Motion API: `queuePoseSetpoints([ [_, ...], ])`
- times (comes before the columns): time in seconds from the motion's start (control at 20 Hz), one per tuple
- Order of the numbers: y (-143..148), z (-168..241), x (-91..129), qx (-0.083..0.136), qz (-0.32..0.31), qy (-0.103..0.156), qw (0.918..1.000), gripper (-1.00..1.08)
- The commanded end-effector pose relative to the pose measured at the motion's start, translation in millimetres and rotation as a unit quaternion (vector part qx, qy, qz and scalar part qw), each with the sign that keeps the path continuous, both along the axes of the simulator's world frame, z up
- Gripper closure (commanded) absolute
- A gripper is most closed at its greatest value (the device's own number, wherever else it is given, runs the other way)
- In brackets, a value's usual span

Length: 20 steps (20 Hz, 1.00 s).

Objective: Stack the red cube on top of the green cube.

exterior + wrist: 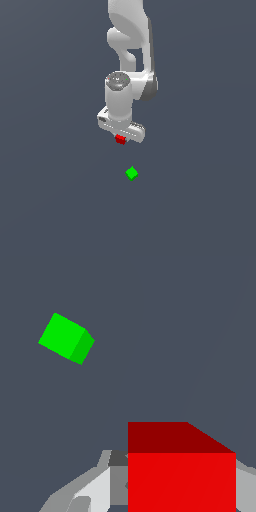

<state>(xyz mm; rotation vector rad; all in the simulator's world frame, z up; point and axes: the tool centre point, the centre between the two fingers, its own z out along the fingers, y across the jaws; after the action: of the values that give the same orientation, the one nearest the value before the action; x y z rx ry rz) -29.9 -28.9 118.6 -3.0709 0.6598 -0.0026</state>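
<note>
The red cube (120, 139) sits right under the white gripper (121, 138), partly covered by the hand in the exterior view. In the wrist view the red cube (181, 471) fills the space between the grey fingers (80, 493), so the gripper is shut on it. The green cube (131, 173) lies on the dark floor, below and slightly toward the exterior view's right of the held cube, well apart from it. In the wrist view the green cube (66, 338) shows small and untouched on the floor.
The white arm (131, 45) rises behind the gripper toward the top of the exterior view. A plain dark grey floor (55, 200) surrounds both cubes.
</note>
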Motion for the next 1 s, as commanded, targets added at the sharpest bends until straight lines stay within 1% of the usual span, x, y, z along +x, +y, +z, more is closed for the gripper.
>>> queuePoseSetpoints([
  [0.0,0.2,-0.4,0.0,0.0,0.0,0.0,1.0,1.08],
  [0.2,1.7,-2.3,4.0,0.0,0.0,0.0,1.0,1.08],
  [0.45,6.3,-7.9,16.5,0.0,0.0,0.0,1.0,1.08],
  [0.7,13.6,-17.0,36.4,0.0,0.0,0.0,1.0,1.08],
  [0.95,22.9,-28.4,62.4,0.0,0.0,0.0,1.0,1.08],
])
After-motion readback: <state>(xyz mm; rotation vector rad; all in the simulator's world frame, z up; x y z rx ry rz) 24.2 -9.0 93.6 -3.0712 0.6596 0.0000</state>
